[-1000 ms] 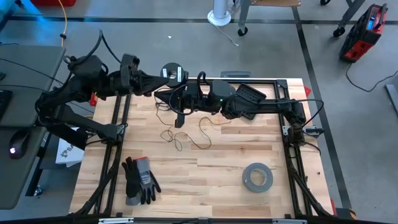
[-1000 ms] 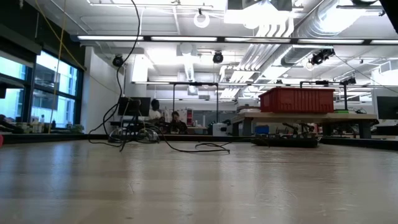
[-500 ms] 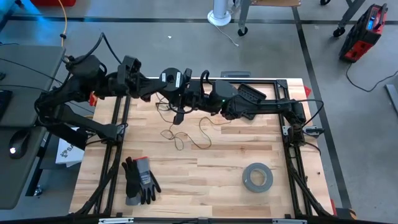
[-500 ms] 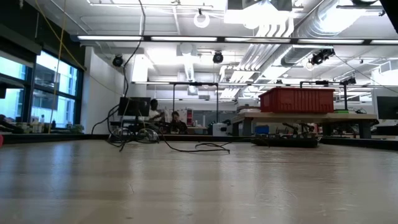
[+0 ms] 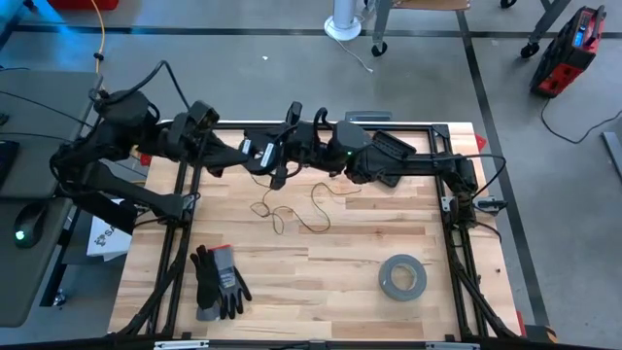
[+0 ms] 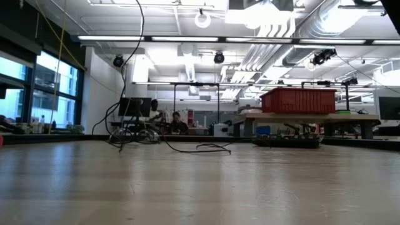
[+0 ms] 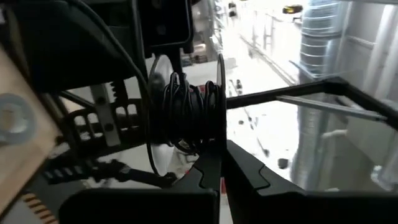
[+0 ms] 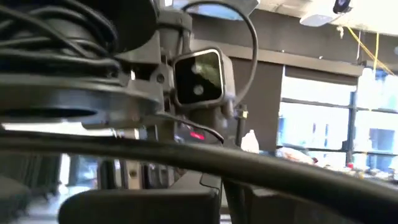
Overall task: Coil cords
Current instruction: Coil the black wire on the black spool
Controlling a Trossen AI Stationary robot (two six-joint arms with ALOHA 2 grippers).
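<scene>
Your high view looks straight down on the whole table (image 5: 321,243). Low view: level across it. Both wrist views sit close against the spool (image 7: 186,112).

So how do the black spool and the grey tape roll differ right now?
The spool is held up off the table in the left gripper; the tape roll lies flat on the table near the front right. The spool has thin dark cord wound on it, with a loose tail on the wood; the tape roll stands alone. The spool is black, the tape roll grey. Both are round.
</scene>
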